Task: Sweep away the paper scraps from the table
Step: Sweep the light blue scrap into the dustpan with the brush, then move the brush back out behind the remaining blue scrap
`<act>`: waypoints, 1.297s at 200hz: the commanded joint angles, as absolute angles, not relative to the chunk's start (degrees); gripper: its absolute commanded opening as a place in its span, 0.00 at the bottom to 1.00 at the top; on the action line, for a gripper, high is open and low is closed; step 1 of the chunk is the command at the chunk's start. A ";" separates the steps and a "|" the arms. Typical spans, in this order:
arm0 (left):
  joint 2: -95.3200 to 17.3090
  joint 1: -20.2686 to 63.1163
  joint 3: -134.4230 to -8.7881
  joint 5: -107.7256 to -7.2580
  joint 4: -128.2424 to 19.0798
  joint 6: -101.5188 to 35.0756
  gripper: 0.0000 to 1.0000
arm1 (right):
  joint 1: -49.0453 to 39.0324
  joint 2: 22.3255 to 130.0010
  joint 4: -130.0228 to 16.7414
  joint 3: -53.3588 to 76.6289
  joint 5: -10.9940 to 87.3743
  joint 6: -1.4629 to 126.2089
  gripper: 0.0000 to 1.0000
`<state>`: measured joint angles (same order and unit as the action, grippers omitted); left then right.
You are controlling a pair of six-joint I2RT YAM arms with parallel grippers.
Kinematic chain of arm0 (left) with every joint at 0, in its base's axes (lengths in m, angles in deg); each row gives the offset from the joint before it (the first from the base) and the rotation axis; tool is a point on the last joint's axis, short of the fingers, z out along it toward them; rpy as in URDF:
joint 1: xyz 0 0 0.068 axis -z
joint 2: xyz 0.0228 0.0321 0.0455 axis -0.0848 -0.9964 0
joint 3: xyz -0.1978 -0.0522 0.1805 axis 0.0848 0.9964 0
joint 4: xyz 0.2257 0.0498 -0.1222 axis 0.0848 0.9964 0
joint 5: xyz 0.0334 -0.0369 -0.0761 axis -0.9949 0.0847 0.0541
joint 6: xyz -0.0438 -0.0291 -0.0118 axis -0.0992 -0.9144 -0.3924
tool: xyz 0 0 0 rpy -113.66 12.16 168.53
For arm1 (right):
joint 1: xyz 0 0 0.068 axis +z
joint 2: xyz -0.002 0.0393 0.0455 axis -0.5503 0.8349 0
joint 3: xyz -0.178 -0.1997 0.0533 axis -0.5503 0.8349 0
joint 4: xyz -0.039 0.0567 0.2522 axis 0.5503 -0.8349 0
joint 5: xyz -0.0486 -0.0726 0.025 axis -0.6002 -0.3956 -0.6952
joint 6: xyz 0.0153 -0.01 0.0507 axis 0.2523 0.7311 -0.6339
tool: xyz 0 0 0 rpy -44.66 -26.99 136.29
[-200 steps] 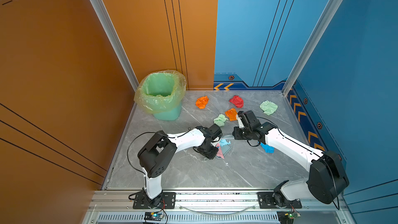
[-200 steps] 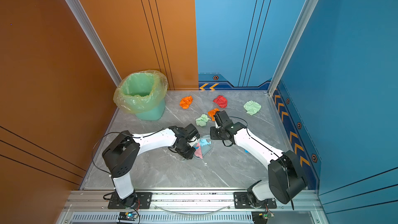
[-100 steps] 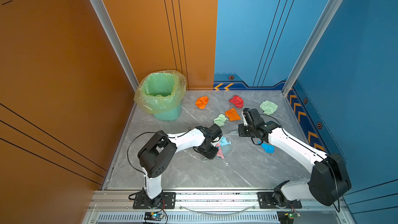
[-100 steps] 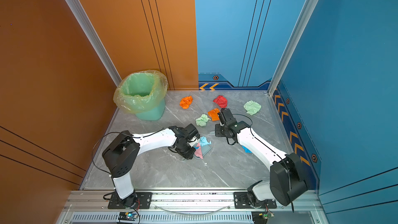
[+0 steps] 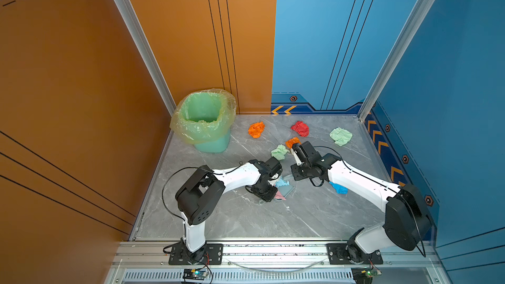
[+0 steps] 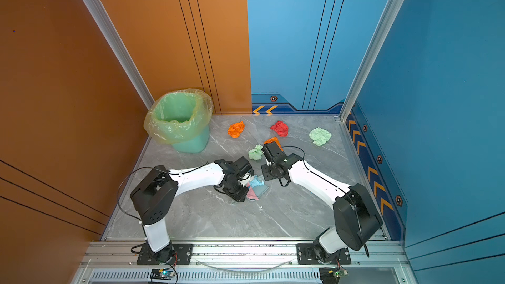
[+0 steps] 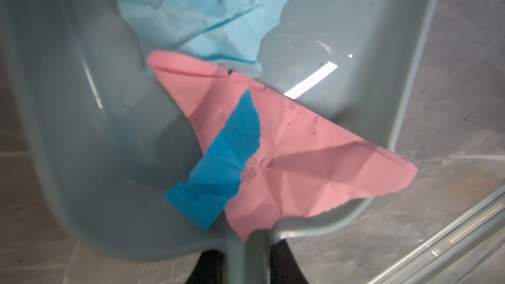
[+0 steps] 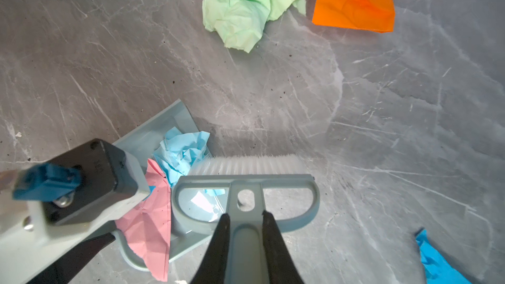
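No legible txt/nos.; only orange chevron marks [image 5: 284,110] on blue wall trim [image 5: 304,105], w/ hex emblems [image 5: 293,98]

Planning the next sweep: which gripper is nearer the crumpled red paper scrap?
Right. The right gripper, gripping the pale blue plastic brush, sits in front of the red scrap; the left gripper, gripping the matching dustpan, sits farther off, frontward and left.

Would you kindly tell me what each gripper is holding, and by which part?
The left gripper grips the dustpan by its handle; the right gripper grips the brush by its handle.
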<state>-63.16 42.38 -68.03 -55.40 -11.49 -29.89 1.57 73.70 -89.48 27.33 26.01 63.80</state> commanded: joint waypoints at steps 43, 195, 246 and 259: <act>-66.63 43.21 -67.72 -53.95 -9.84 -28.83 0.00 | -3.03 64.58 -91.74 28.00 16.40 61.10 0.00; -66.55 42.77 -67.98 -53.02 -9.07 -27.82 0.00 | -23.56 52.96 -98.01 45.24 17.24 39.85 0.00; -66.77 42.94 -68.33 -52.52 -8.78 -28.00 0.00 | -16.85 55.40 -93.22 44.53 21.01 37.32 0.00; -66.73 43.01 -68.34 -52.63 -8.54 -27.98 0.00 | -14.66 56.85 -92.38 43.27 21.44 36.83 0.00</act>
<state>-63.95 42.36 -68.75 -53.80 -11.51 -28.49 -17.79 54.23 -94.48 44.73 18.12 39.15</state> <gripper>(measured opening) 0.228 0.194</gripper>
